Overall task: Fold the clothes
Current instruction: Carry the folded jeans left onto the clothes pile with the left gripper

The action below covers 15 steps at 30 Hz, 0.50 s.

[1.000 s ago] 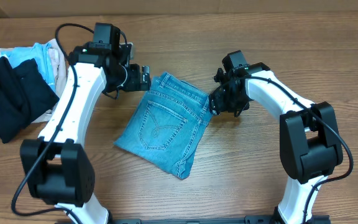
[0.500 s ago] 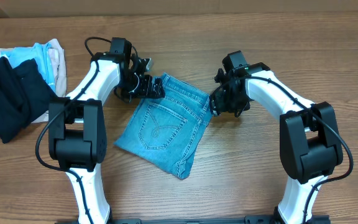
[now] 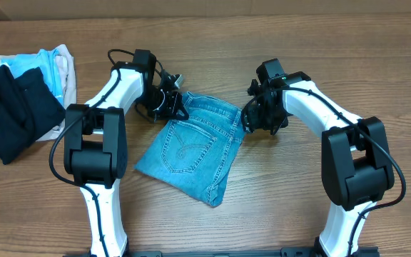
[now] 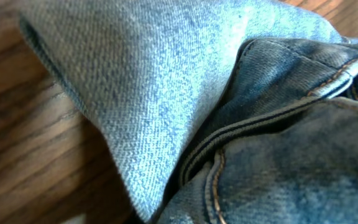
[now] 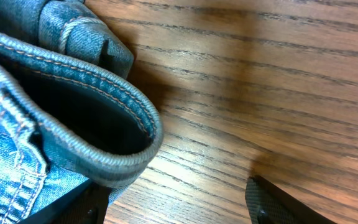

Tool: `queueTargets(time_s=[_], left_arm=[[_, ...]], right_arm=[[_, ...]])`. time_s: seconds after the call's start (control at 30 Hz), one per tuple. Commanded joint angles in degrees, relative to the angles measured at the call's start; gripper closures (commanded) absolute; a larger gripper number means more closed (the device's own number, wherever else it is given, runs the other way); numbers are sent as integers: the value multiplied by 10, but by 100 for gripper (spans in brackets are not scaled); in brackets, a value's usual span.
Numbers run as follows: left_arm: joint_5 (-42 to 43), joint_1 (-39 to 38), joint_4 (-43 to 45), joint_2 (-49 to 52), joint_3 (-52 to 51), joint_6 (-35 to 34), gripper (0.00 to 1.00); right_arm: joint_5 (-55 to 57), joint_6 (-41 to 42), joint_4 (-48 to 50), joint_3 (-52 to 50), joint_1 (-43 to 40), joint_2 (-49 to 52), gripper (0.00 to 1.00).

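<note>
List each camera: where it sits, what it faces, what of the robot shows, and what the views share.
Overhead: fixed above the table, looking down; both arms, with left tool and right tool at the top corners of the jeans.
Left wrist: pressed close to the denim; none of its tool shows.
Right wrist: low, facing the waistband and bare wood; dark fingers at the bottom edge.
Shared: all three see the jeans.

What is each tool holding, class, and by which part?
Left tool sits on the upper-left waistband corner of the jeans, gripping it. Right tool is open beside the waistband edge, holding nothing.
</note>
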Motion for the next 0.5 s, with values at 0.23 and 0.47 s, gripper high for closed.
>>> queueTargets(time_s=[0.23,0.47], left_arm=[[-312,13,-146,-51,137,-66,96],[-412,44,-181,-190,187,-107,96]], right_arm=[[32,33,-77,113,-48,-64,26],[32,32,-146,185,-108,-122,25]])
